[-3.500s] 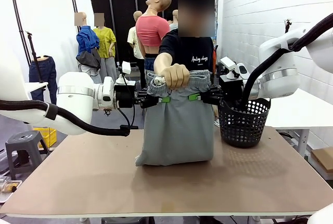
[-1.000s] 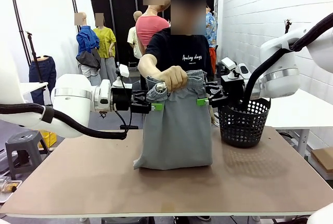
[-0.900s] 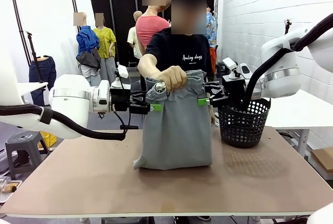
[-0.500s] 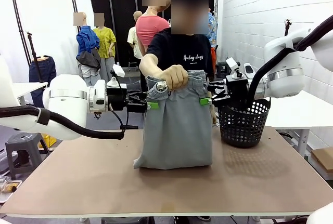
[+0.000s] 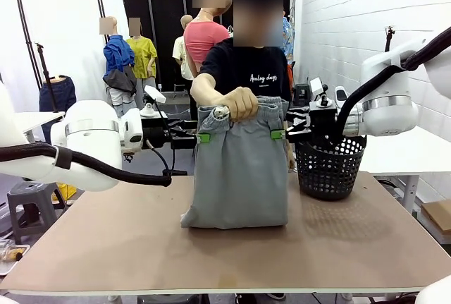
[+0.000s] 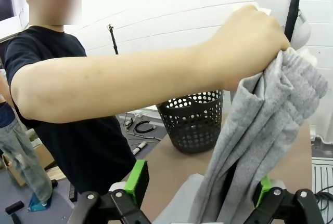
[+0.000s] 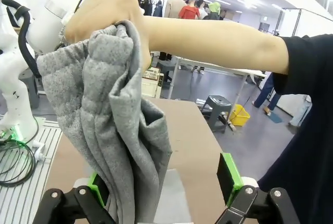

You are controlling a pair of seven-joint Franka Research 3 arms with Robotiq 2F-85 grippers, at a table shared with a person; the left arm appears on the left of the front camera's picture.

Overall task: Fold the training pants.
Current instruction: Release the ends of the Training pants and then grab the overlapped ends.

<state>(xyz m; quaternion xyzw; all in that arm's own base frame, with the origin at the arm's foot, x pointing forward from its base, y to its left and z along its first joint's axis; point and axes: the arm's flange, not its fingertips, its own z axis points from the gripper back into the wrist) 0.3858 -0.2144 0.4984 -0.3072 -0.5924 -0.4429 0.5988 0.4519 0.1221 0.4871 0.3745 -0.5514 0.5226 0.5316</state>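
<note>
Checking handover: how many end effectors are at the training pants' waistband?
2: left end effector at the left edge of the training pants, right end effector at the right edge, both open.

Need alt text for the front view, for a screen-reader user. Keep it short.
A person's hand holds the grey training pants up by the waistband, their lower end resting on the table. The open left gripper and open right gripper flank the waistband at either edge. A black basket stands at picture right.
</note>
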